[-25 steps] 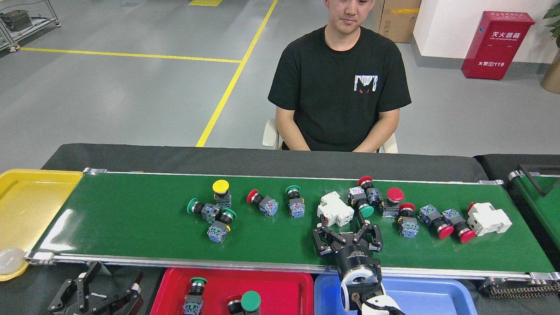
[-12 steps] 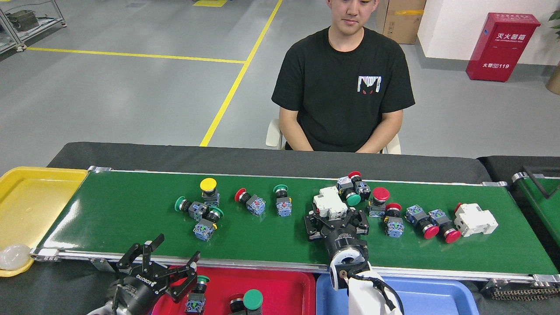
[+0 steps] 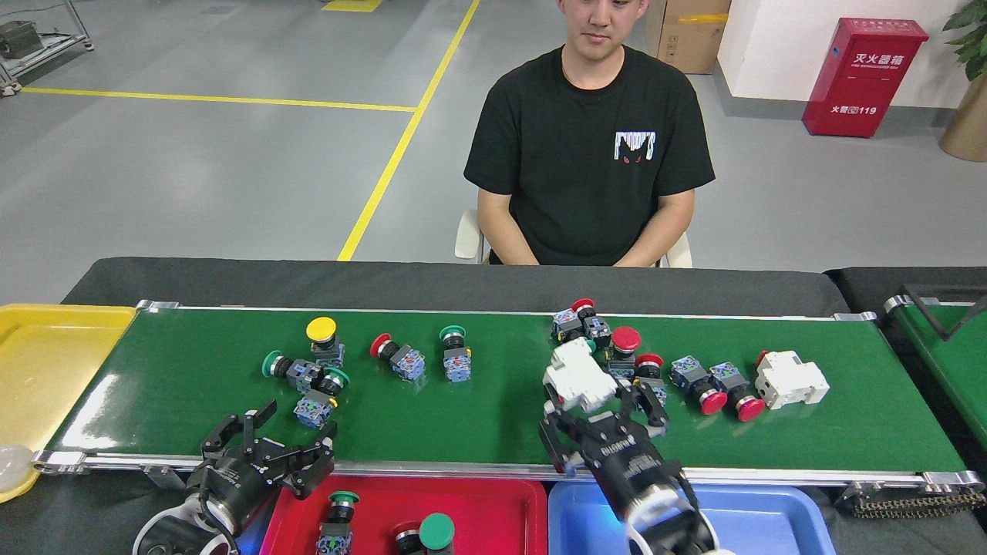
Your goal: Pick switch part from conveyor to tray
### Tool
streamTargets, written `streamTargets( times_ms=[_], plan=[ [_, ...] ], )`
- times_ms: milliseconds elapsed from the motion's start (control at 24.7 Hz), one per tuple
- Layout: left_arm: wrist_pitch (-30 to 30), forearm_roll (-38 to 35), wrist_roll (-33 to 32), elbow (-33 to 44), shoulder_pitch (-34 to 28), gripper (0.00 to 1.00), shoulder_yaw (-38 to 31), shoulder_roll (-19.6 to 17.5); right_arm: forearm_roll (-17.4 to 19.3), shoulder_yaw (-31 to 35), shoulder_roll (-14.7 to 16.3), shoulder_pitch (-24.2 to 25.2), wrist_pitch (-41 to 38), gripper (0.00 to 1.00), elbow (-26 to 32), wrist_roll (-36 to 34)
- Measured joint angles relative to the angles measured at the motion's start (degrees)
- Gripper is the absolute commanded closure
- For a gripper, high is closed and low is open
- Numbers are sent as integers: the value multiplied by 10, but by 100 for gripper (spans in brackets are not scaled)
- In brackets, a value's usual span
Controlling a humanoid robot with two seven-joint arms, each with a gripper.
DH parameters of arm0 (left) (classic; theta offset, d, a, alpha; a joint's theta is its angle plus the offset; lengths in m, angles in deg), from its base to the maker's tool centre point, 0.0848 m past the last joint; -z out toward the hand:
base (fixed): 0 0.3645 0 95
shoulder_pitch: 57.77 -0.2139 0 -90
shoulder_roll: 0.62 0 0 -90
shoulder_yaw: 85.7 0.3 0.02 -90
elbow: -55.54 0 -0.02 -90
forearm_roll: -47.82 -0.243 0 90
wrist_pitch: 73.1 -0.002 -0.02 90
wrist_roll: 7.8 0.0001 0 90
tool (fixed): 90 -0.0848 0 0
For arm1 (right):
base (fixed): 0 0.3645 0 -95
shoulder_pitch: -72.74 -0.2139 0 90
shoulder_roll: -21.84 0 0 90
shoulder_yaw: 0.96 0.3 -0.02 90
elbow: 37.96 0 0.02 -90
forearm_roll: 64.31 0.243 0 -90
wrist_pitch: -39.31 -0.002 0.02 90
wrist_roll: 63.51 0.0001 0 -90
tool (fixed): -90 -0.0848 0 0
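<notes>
Nearest: glossy red plastic tray (image 3: pixel 493 509) holding two green-capped pushbuttons; smooth blue plastic tray (image 3: pixel 771 524) beside it. Left end effector (image 3: pixel 266 447) released, fingers spread at the rail. Right end effector (image 3: pixel 597 408) clenched around the boxy white plastic switch part (image 3: pixel 574 378), above the wide dark-green flat conveyor belt (image 3: pixel 193 370). Beyond, a seated person (image 3: pixel 590 146), grey floor.

The right gripper (image 3: pixel 600 402) reaches forward at centre-right, fingers closed on something white; the left gripper (image 3: pixel 266 439) hovers low at near left, fingers spread.
</notes>
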Motion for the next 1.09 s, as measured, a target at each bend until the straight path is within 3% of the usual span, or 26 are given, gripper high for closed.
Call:
streamTargets(
  times_ms=[41,81,122,203,243,324,365,446,527,648,729,851,891,932,1094],
  plan=[
    [2,1,2,-8,1,27,-6,0,18,10,24,26,-34,66,9,-8],
    [2,1,3,-15,4,40,-15,0,31,20,44,51,-62,25,12,-19],
    [2,2,4,-20,5,58,-24,-1,40,35,59,77,-87,0,12,-29],
    [2,8,8,-24,5,88,-35,-2,47,62,68,114,-117,1,12,-47],
    [2,19,12,-25,3,93,-37,-3,49,75,68,123,-126,1,10,-51],
    [2,49,17,-25,-2,96,-38,-4,56,107,56,124,-133,1,8,-58],
    [2,59,20,-22,-7,97,-39,-5,58,119,32,124,-121,1,8,-59],
    [14,71,21,10,-33,97,-39,-8,59,124,-22,122,-54,1,12,-61],
    [60,91,21,66,-71,97,-50,-11,58,117,-33,99,28,1,15,-50],
    [148,117,21,165,-163,94,-79,-17,50,80,-33,51,139,1,15,-29],
    [174,120,23,209,-220,84,-85,-18,38,45,-36,18,198,1,9,-22],
    [187,120,19,222,-246,46,-86,-18,3,2,-64,-33,270,1,-26,-18],
    [189,119,19,226,-250,15,-86,-18,-11,-4,-76,-48,287,1,-43,-13],
    [190,119,18,228,-254,0,-86,-17,-23,-7,-85,-63,297,1,-59,-10],
    [192,119,17,231,-259,0,-87,3,-36,-9,-92,-108,314,1,-110,6]
  ],
)
